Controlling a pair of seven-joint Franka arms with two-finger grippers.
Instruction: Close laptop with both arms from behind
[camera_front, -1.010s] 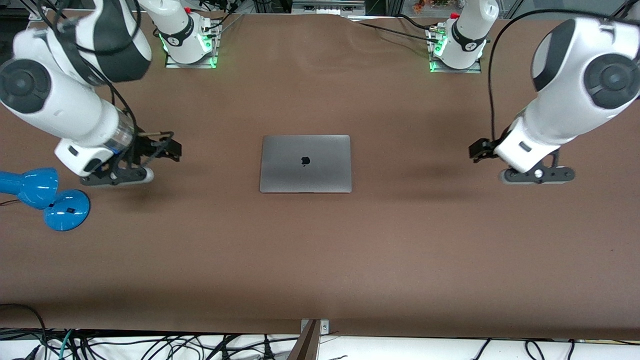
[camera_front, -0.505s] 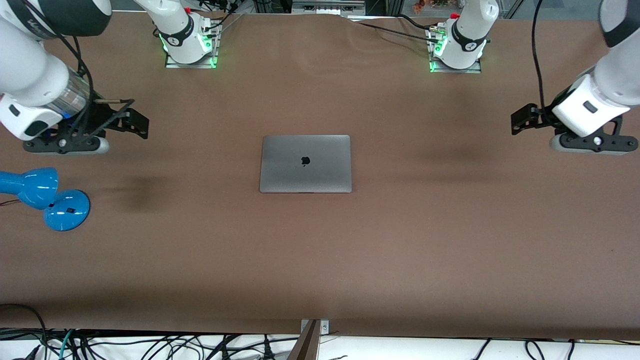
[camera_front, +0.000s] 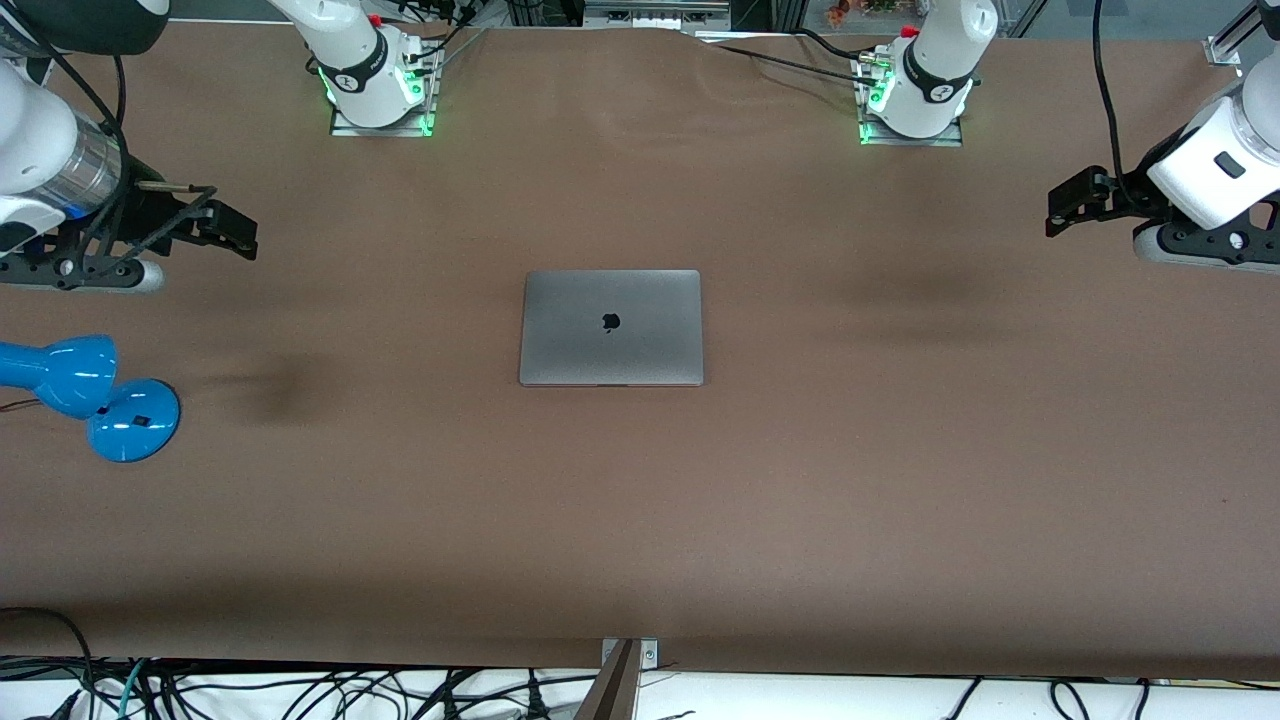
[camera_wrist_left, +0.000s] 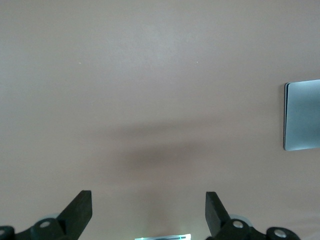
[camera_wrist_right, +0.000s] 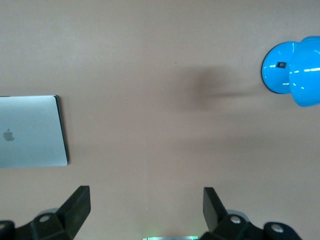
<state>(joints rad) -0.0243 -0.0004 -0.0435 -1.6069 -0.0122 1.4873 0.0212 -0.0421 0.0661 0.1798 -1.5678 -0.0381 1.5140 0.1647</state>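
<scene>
The laptop (camera_front: 611, 327) lies shut and flat in the middle of the brown table (camera_front: 800, 480), grey lid up with the dark logo showing. It also shows in the left wrist view (camera_wrist_left: 302, 115) and the right wrist view (camera_wrist_right: 31, 131). My left gripper (camera_front: 1075, 205) is open and empty over bare table toward the left arm's end, well away from the laptop; its jaws stand wide apart in its wrist view (camera_wrist_left: 148, 210). My right gripper (camera_front: 228, 228) is open and empty over bare table toward the right arm's end (camera_wrist_right: 146, 207).
A blue desk lamp (camera_front: 90, 395) lies on the table at the right arm's end, nearer the front camera than the laptop, and shows in the right wrist view (camera_wrist_right: 295, 70). The two arm bases (camera_front: 375, 85) (camera_front: 912, 95) stand along the table's edge farthest from the front camera.
Both arms have swung outward, away from the laptop toward the table's ends, and risen. The laptop has stayed shut and has not moved.
</scene>
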